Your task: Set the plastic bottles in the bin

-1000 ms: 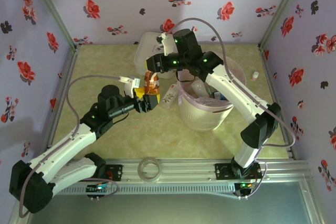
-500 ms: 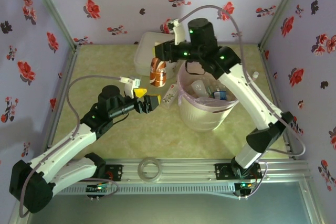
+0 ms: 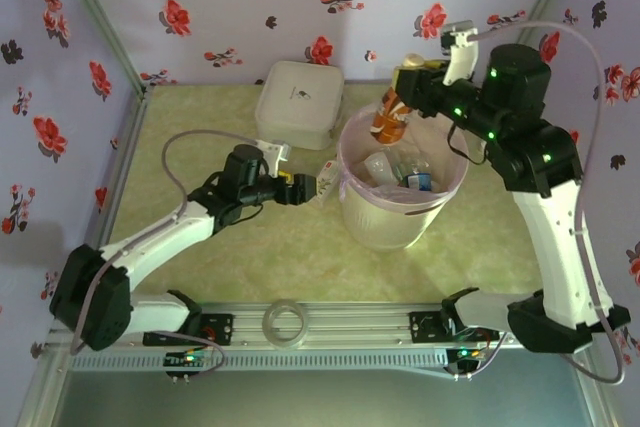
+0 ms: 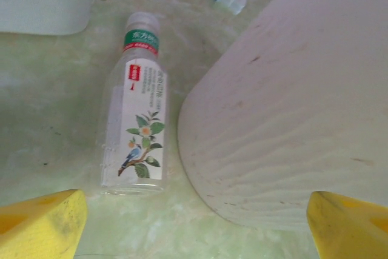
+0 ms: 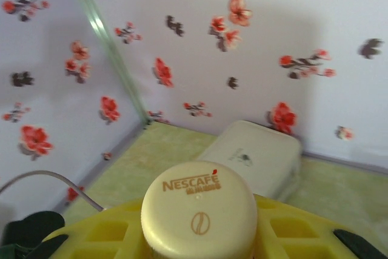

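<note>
Pale green marbled tabletop (image 3: 190, 137), lilac walls (image 3: 230, 7) printed with red flowers. On the rail (image 3: 350, 319) at the near edge lies a clear tape ring (image 3: 287, 322).

Left gripper (image 3: 303, 189): low over the table at 9 o'clock of the bin (image 3: 385, 227), yellow fingertips (image 4: 42, 222) spread wide, nothing between them. Just ahead of it a labelled bottle (image 4: 134, 131) lies on its side, cap pointing away, close beside the bin wall. White label with bird and flowers, green band at the neck.

The bin stands upright, with a pink liner at the rim. Bottles inside (image 3: 385, 169), one of them blue-labelled.

Right gripper (image 3: 400, 97): raised at 12 o'clock of the bin, over the far rim, clamped on a brown-orange bottle (image 3: 388, 122) that hangs tilted below it. Wrist view shows the cream Nescafé cap (image 5: 199, 207) seated between yellow fingers (image 5: 109, 232).

White box (image 3: 298, 104), lid on, at 11 o'clock of the bin against the far wall.
</note>
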Motion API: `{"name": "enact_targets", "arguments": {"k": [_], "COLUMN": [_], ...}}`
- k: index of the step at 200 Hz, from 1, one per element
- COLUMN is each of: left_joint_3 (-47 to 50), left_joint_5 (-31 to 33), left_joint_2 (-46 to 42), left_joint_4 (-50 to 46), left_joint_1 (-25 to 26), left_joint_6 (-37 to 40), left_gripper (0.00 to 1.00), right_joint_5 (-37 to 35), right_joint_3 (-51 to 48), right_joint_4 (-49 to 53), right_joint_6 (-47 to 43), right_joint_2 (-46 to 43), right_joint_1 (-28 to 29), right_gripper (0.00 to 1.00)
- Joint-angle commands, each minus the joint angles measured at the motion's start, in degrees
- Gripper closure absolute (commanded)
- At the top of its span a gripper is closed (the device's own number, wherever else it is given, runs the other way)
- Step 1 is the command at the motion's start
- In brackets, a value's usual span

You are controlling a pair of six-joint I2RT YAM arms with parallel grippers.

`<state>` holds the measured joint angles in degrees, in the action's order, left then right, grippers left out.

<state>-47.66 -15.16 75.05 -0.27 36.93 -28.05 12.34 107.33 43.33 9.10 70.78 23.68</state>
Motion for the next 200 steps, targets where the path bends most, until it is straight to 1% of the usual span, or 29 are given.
{"name": "enact_targets", "arguments": {"k": [1, 11, 24, 45, 86, 109, 140, 157, 200], "left_joint_3": [-2.41, -2.75, -3.6, -4.46, -3.17, -2.36, -1.62, -1.21, -0.86], "left_joint_5": [3.12, 4.04, 5.07, 6.34, 6.46, 6.46, 6.46, 6.62, 6.78], "left_joint_2": [2.41, 3.19, 4.0, 4.97, 4.45, 3.75, 3.1, 2.75, 2.35], "left_joint_4": [-3.07, -3.2, -4.58, -7.11, -7.09, -7.0, -7.55, -7.64, -7.86], "left_joint_1": [0.51, 0.6, 0.65, 0.69, 0.78, 0.78, 0.87, 0.87, 0.87], "left_joint_6": [-0.98, -1.3, -1.19, -0.88, -1.66, -2.09, -2.1, -2.02, -2.18], "left_gripper": [0.08, 0.1, 0.16, 0.17, 0.19, 0.19, 0.19, 0.19, 0.19], "right_joint_5": [-10.2, -13.14, -16.05, -17.95, -15.81, -12.88, -12.45, -10.93, -8.07], "right_joint_3": [-1.41, -1.85, -2.42, -3.16, -5.3, -6.89, -7.96, -9.58, -13.58], "right_joint_4": [6.64, 8.5, 10.35, 12.79, 14.51, 13.9, 14.52, 13.97, 11.83], "right_joint_6": [-4.79, -5.84, -6.83, -7.34, -6.64, -6.28, -6.38, -5.98, -4.9], "right_joint_2": [-1.36, -1.86, -2.22, -1.59, 1.09, 3.11, 6.8, 8.22, 11.33], "right_joint_1": [-0.61, -0.65, -0.63, -0.65, -0.16, 1.39, 4.38, 5.52, 6.37], "right_gripper": [0.78, 0.78, 0.8, 0.81, 0.83, 0.83, 0.83, 0.83, 0.83]}}
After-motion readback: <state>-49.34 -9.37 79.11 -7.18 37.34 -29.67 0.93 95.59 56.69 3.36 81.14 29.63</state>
